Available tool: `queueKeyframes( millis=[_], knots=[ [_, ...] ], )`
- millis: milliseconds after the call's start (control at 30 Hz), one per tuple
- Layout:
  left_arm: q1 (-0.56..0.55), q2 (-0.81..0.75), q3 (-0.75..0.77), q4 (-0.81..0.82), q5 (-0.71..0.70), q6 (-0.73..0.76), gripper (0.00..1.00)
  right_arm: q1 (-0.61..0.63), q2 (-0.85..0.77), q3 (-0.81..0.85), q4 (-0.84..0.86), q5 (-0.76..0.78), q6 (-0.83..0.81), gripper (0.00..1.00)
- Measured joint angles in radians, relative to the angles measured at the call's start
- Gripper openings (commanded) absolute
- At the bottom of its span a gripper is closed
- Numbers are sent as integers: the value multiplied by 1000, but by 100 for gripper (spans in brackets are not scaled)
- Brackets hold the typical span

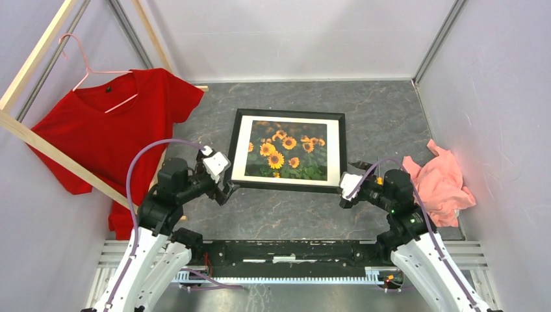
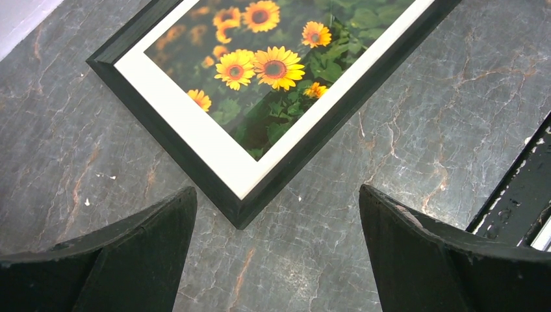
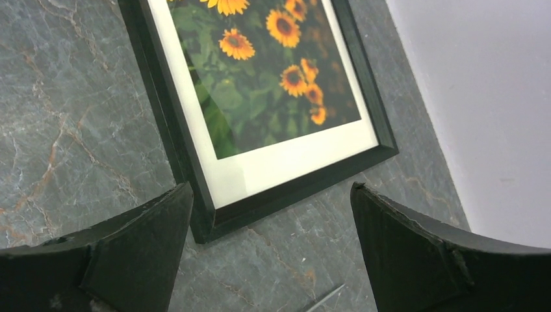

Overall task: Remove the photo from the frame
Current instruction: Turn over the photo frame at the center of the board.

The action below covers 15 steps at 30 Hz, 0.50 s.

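Note:
The black frame (image 1: 238, 151) lies flat, face up, on the grey stone table. Inside it, behind a white mat, is the photo (image 1: 286, 150) of orange-yellow sunflowers on dark foliage. My left gripper (image 1: 224, 188) is open just off the frame's near left corner (image 2: 241, 218), which shows between its fingers in the left wrist view. My right gripper (image 1: 346, 188) is open beside the frame's near right corner (image 3: 203, 229). Neither gripper touches the frame (image 3: 295, 188), and both hold nothing. The photo (image 2: 273, 71) shows in the left wrist view, and the photo (image 3: 260, 78) shows in the right wrist view as well.
A red T-shirt (image 1: 110, 123) hangs on a pink hanger from a pale wooden rack (image 1: 39, 140) at the left. A crumpled pink cloth (image 1: 438, 182) lies at the right, by the right arm. White walls enclose the table on three sides.

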Motion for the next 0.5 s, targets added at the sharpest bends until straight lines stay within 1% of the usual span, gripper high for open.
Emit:
queueKeyframes(
  millis=[267, 400, 500],
  knots=[
    [2, 56, 0, -1, 10, 0, 100, -36, 154, 0, -5, -62, -45, 98],
    [8, 57, 0, -1, 13, 0, 100, -35, 222, 0, -5, -89, -64, 96],
    [12, 55, 0, 0, 27, 0, 100, -9, 284, 13, -10, -78, -84, 94]
  ],
)
